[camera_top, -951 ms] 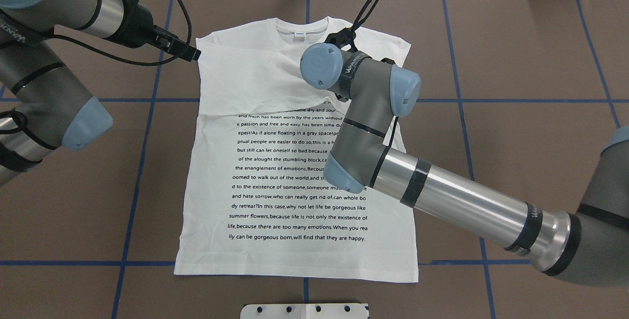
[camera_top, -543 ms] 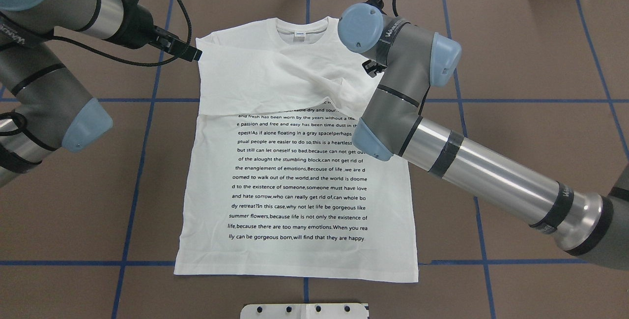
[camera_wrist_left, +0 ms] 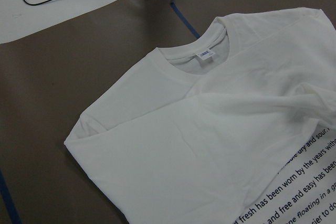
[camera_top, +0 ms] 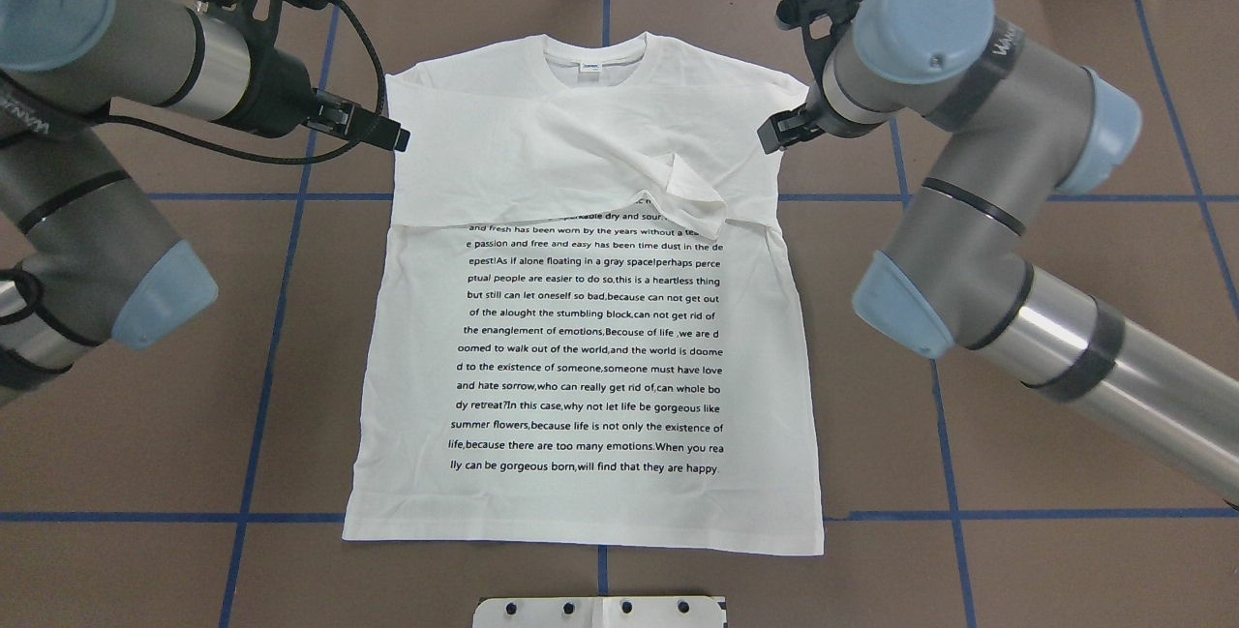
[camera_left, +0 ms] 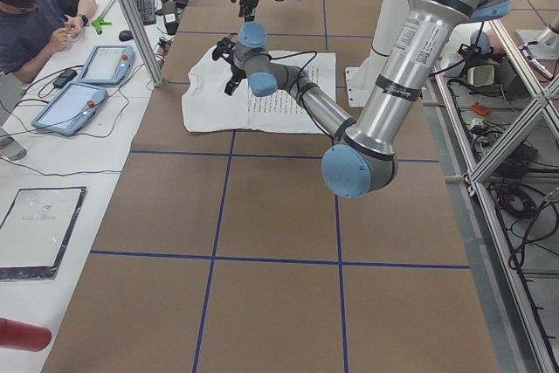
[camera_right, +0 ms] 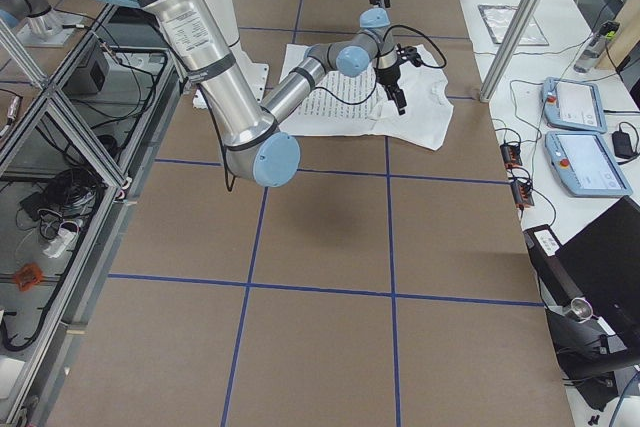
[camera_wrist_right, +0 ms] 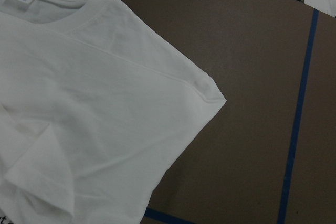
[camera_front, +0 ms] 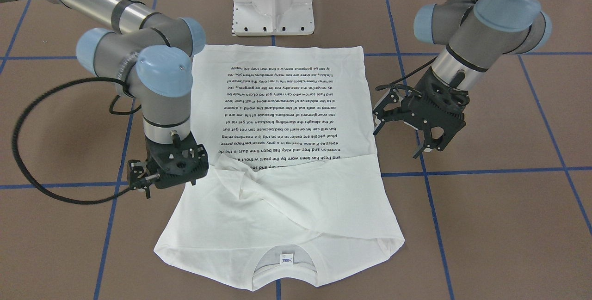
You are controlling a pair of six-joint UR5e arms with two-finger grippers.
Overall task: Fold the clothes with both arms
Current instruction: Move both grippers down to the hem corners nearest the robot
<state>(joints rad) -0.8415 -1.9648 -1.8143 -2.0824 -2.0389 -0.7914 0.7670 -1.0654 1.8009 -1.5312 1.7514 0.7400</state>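
A: What has moved?

B: The right arm (camera_top: 949, 154), which half a second ago hung over the chest of the T-shirt (camera_top: 581, 357), has swung out to the robot's right. Its claw (camera_top: 779, 132) is now at the shirt's right shoulder edge. The left arm (camera_top: 116, 57) has barely shifted.

A: Where does the shirt lie?

B: Flat and face up on the brown surface (camera_top: 145, 434), with the collar (camera_top: 592, 55) away from the robot and the hem near the white pedestal base (camera_top: 600, 612). Both sleeves are folded across the chest. One cuff (camera_top: 692, 197) lies rumpled near the middle.

A: And the edges?

B: The side edges and hem run fairly straight. Brown surface crossed by blue tape lines (camera_top: 145, 518) stretches wide on either side, and each arm stands over it, outside the cloth.

A: The claws?

B: The left claw (camera_front: 400, 138) hangs just beside the shirt's left edge near the fold line. Its fingers are spread and it is grasping nothing. The right claw's fingers are dark and small against its body, but it is open and clear of the cloth.

A: Anything hidden?

B: The folded sleeves cover the top lines of print. The frame's bottom edge cuts off the pedestal base in the overhead view. In both side views the claws are too small to read — a person (camera_left: 31, 10) sits at a white bench beyond the surface.
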